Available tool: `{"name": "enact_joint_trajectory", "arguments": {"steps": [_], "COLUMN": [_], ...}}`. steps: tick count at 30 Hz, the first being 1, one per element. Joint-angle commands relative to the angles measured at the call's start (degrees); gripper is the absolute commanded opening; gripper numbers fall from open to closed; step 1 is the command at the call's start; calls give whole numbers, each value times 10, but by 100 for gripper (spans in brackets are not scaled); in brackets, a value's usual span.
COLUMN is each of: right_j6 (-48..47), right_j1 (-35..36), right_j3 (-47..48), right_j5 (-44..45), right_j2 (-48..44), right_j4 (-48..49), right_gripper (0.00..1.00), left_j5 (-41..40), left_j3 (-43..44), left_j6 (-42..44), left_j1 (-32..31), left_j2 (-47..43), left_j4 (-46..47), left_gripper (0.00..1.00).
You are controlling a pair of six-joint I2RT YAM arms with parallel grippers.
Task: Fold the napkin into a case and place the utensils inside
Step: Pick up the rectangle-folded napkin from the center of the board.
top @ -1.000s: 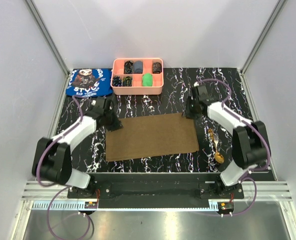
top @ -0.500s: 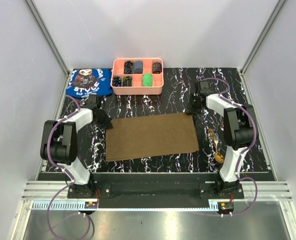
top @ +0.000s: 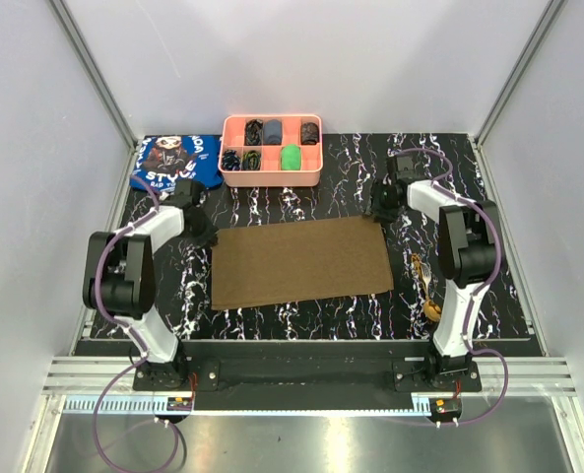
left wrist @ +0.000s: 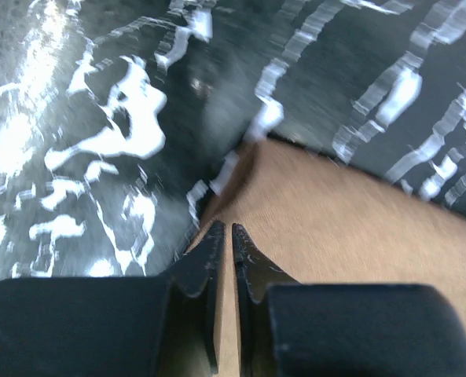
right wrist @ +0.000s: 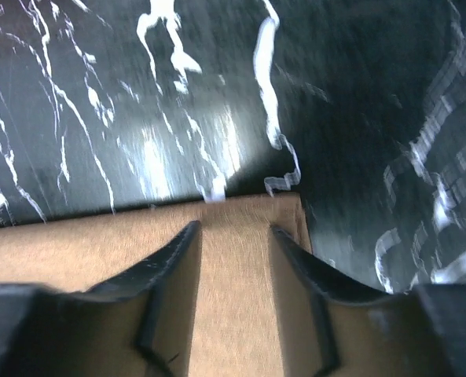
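Note:
The olive-brown napkin (top: 301, 261) lies flat and unfolded in the middle of the black marbled table. My left gripper (top: 204, 235) hovers low at its far left corner; in the left wrist view the gripper (left wrist: 225, 229) has only a thin slit between its fingers, nothing in it, with the napkin (left wrist: 358, 259) underneath. My right gripper (top: 377, 212) is at the far right corner, open (right wrist: 234, 229), its fingers standing over the napkin (right wrist: 75, 243) just inside the edge. The utensils, a gold spoon (top: 431, 307) and a slim fork (top: 420, 268), lie right of the napkin.
A pink compartment tray (top: 272, 181) with small dark and green items stands at the back centre. A blue printed cloth (top: 173, 163) lies at the back left. Grey walls and metal rails close in the table on three sides.
Both arms have stretched out to the napkin's far corners. The napkin's far edge has shifted slightly toward the back. Both grippers' jaws have parted since half a second ago.

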Motion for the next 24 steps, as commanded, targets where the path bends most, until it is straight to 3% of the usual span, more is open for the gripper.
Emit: {"name": "enact_joint_trajectory", "arguments": {"steps": [1,4,7,11,17,24], "right_j6": [14,16,8,6,5,-2], "right_j1": [-4,-4,-4,5,39,61], "right_j3": [-11,-42,-96,-155,-184,-173], "right_j5": [38,61,70,82,140,161], "right_j2": [-105,-155,-187,-200,-206,-161], "right_j4": [-72,-124,-135,-127,-96,-95], "right_gripper": [66,75,76,70,62,59], "left_j5": [-55,-36,-14,39,44,62], "left_j3": [29,10,-12,-47,-79,-96], "left_j6": [39,34,39,18,-9,-23], "left_j1": [-59,-91,-131,-181,-249,-263], "left_j2": [-101,-149,-188,-204,-215,-221], "left_j4": [-5,-8,-7,2,13,31], "left_gripper": [14,16,17,17,17,17]}}
